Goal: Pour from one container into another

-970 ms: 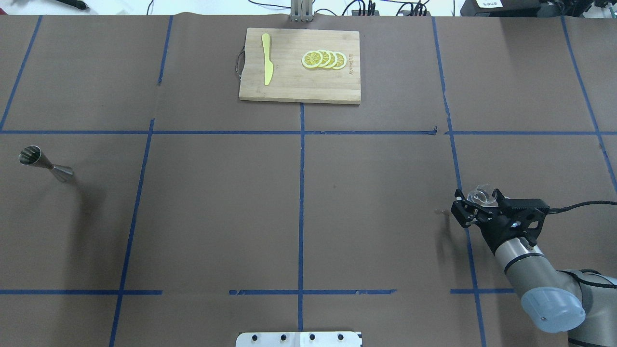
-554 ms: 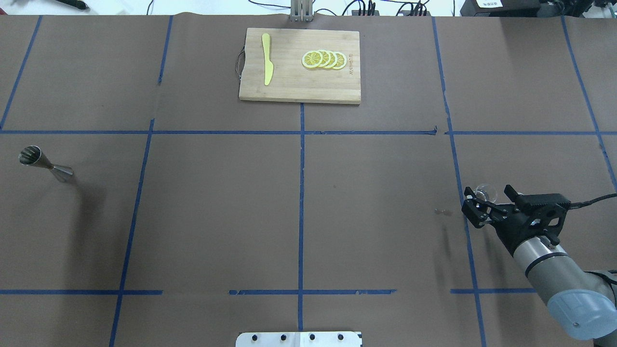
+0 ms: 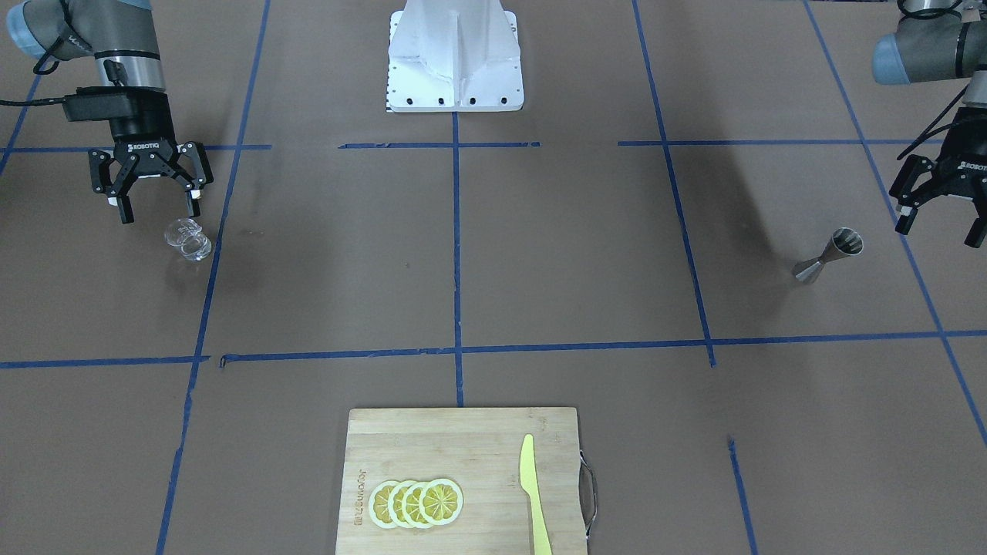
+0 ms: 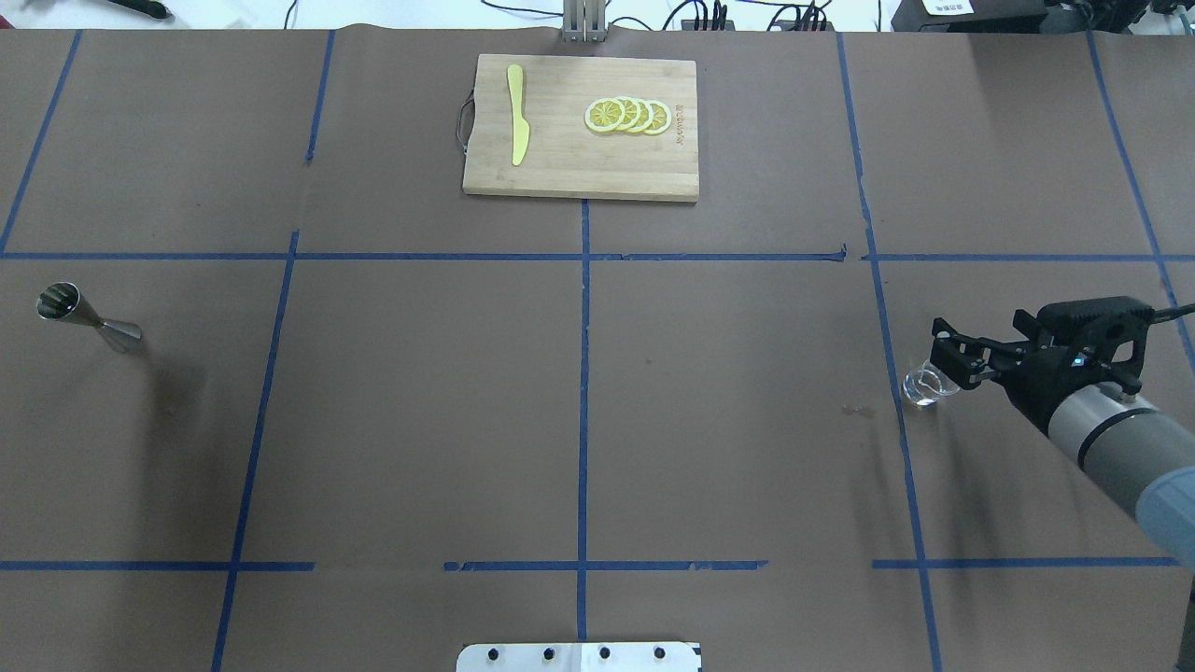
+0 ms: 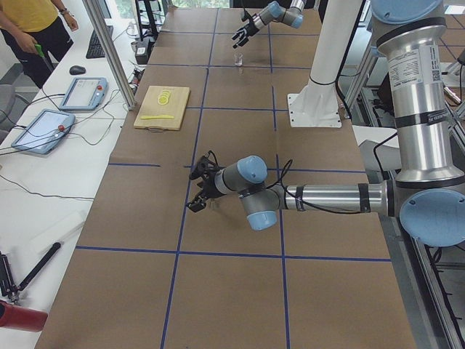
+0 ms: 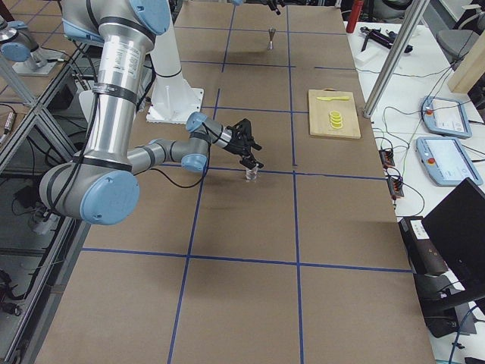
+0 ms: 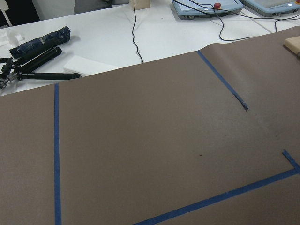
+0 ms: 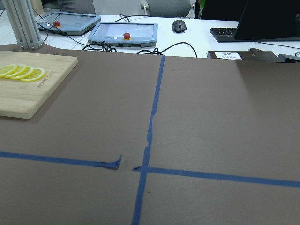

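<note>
A small clear glass (image 4: 922, 387) (image 3: 189, 239) stands on the brown table near the robot's right side. My right gripper (image 4: 945, 359) (image 3: 158, 210) hovers open just above and behind it, with nothing between its fingers; the side view shows the glass (image 6: 251, 174) under the fingertips. A steel jigger (image 4: 89, 317) (image 3: 833, 254) stands on the opposite side. My left gripper (image 3: 941, 227) hangs open a little beyond the jigger, off the overhead view. Neither wrist view shows a container.
A wooden cutting board (image 4: 579, 177) (image 3: 463, 439) at the far middle carries lemon slices (image 4: 627, 115) and a yellow knife (image 4: 516, 117). The white robot base (image 3: 455, 54) stands at the near edge. Blue tape lines cross the table.
My right gripper has drawn back to the right and risen off the glass, which stays standing on the table. The jigger has not moved.
</note>
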